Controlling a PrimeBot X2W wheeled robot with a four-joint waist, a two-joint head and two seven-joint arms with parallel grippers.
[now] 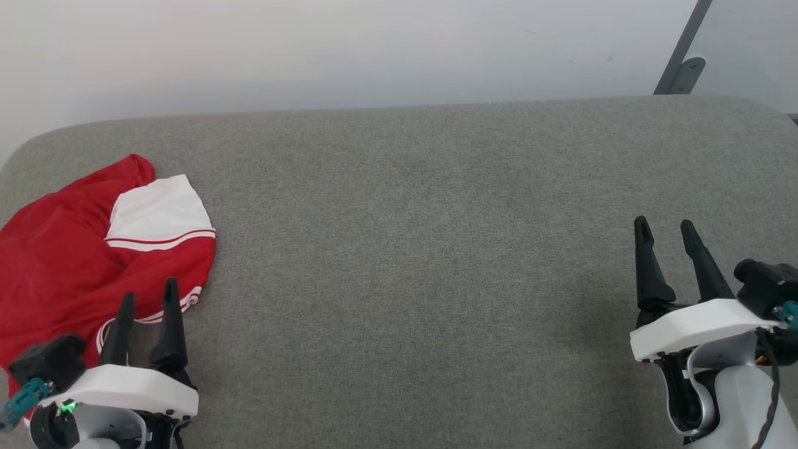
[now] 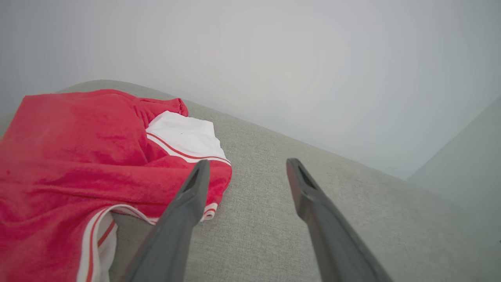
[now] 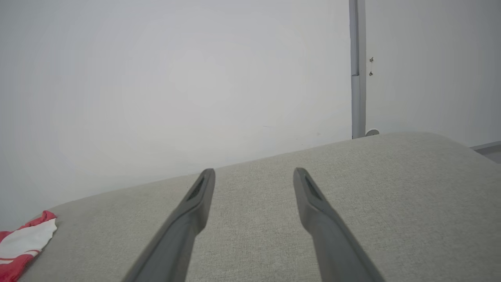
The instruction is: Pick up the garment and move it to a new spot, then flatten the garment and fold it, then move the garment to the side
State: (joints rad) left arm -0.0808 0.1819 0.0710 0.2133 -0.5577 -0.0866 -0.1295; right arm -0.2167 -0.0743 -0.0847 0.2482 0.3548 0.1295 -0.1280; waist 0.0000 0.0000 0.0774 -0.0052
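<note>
The garment lies crumpled at the far left of the grey fabric surface, red with one white sleeve on top and striped trim along its near edge. Its print is hidden in the folds. My left gripper hovers open at the garment's near right corner, holding nothing. In the left wrist view the garment spreads left of the open left gripper, whose left finger overlaps the striped hem. My right gripper stands open far to the right over bare fabric. A corner of the garment shows at the lower left beyond my right gripper.
The padded surface has rounded far corners and ends against a pale wall. A grey metal post with a bracket rises behind the far right corner. The garment reaches the surface's left edge.
</note>
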